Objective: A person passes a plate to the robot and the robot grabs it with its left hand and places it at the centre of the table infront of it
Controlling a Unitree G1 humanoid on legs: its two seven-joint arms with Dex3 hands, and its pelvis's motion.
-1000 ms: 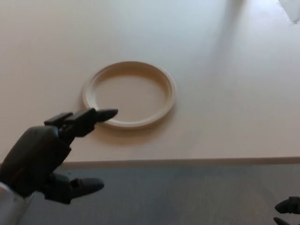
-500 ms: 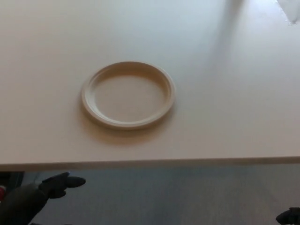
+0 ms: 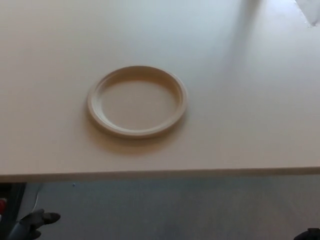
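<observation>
Across most of the frame the table (image 3: 240,100) is lying bare but for the plate (image 3: 137,101), sitting flat left of centre, so placing looks done. At lower left, below the table edge, the left hand (image 3: 35,220) is hanging; its fingers cannot be read. At the lower right corner, a dark sliver may be the right hand (image 3: 309,235), equally unreadable.

Soft, warm light is falling from the far right, brightening that corner of the pale cream bench (image 3: 260,100). The round beige plate (image 3: 137,101) is casting a faint shadow leftward and nearward. The whole picture is looking slightly hazy.
</observation>
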